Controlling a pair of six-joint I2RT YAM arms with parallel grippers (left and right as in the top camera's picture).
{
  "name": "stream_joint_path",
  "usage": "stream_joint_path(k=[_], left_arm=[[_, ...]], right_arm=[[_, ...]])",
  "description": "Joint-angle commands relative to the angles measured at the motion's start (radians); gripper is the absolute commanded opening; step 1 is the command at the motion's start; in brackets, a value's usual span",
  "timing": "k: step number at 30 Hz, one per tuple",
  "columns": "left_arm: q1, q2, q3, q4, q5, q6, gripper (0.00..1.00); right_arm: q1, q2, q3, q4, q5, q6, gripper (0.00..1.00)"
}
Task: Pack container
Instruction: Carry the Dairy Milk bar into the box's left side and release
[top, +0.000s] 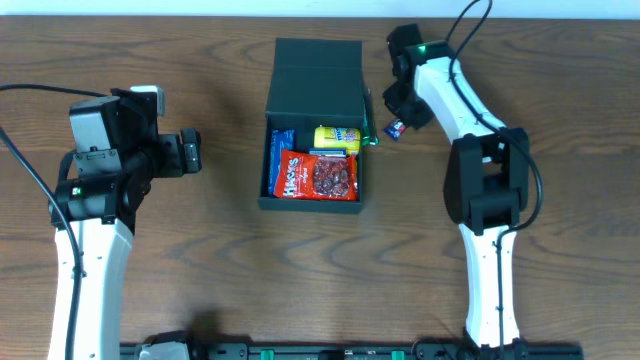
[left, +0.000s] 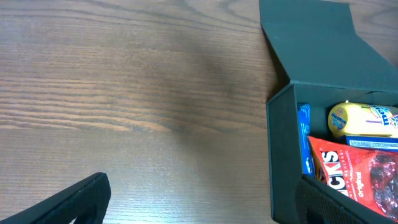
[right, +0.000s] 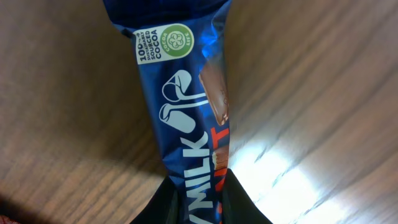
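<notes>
The container, a dark teal-black box with its flap lid open toward the far side, stands at the table's middle; it also shows in the left wrist view. Inside lie a red packet, a yellow packet and a blue packet. My right gripper is just right of the box, shut on a blue milk chocolate bar above the wood. My left gripper is open and empty, left of the box, its fingers spread over bare wood.
The wooden table has its far edge at the top of the overhead view. Cables run from both arms. A small green wrapper bit shows at the box's right wall.
</notes>
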Motion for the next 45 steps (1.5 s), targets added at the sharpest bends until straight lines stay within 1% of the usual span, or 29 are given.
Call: stream_joint_path(k=[1,4,8,10,13,17,20,23,26,30,36,42,44,45], left_arm=[[0.003,-0.01,0.029,0.001,-0.004,-0.005,0.95],[0.003,-0.01,0.029,0.005,-0.004,-0.005,0.95],[0.003,-0.01,0.029,0.016,-0.011,-0.005,0.95],[0.004,-0.01,0.029,0.021,-0.035,-0.005,0.95],[0.004,-0.01,0.029,0.022,-0.068,-0.005,0.95],[0.005,-0.01,0.029,0.022,-0.067,-0.005,0.95],[0.005,-0.01,0.029,0.022,-0.067,-0.005,0.95],[0.005,-0.01,0.029,0.021,-0.067,-0.005,0.95],[0.005,-0.01,0.029,0.019,-0.067,-0.005,0.95],[0.005,-0.01,0.029,0.014,-0.067,-0.005,0.95],[0.005,-0.01,0.029,0.001,-0.067,-0.005,0.95],[0.005,-0.01,0.029,0.0,-0.067,-0.005,0.95],[0.005,-0.01,0.029,0.0,-0.067,-0.005,0.95],[0.005,-0.01,0.029,0.0,-0.067,-0.005,0.95]], right_arm=[[-0.021,-0.057,0.074,0.0,-0.03,-0.257,0.02],[-0.012,-0.104,0.129,-0.004,-0.163,-0.468,0.02],[0.018,-0.171,0.164,-0.026,-0.316,-0.597,0.02],[0.045,-0.212,0.166,-0.04,-0.354,-0.629,0.02],[0.094,-0.254,0.166,-0.076,-0.364,-0.633,0.02],[0.186,-0.267,0.166,-0.136,-0.386,-0.63,0.04],[0.267,-0.255,0.163,-0.157,-0.405,-0.573,0.02],[0.34,-0.244,0.152,-0.145,-0.403,-0.514,0.02],[0.407,-0.224,0.144,-0.147,-0.351,-0.442,0.03],[0.47,-0.18,0.136,-0.166,-0.33,-0.339,0.02],[0.517,-0.114,0.136,-0.206,-0.324,-0.256,0.02],[0.523,-0.105,0.133,-0.206,-0.257,-0.191,0.02],[0.523,-0.105,0.133,-0.201,-0.254,-0.18,0.05],[0.524,-0.105,0.133,-0.2,-0.254,-0.177,0.1]])
